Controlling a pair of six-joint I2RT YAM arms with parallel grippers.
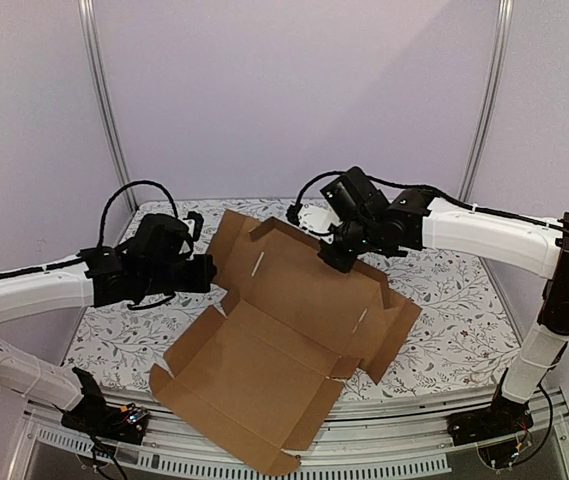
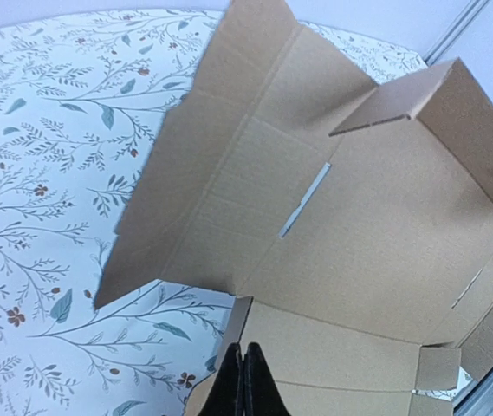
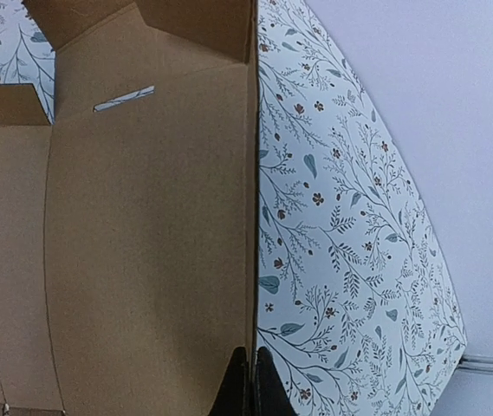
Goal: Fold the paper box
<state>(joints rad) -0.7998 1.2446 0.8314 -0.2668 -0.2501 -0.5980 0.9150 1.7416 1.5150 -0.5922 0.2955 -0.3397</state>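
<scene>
Floral table (image 1: pixel 444 330), paper box (image 1: pixel 284 330) between left gripper (image 1: pixel 207 272) and right gripper (image 1: pixel 332 262)

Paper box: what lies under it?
The paper box lies on the floral-patterned table; its near corner overhangs the front edge. Anything beneath the cardboard is hidden.

White arm links (image 1: pixel 484 232), black joints (image 1: pixel 567 285), looping black cables (image 1: pixel 129 190).
</scene>
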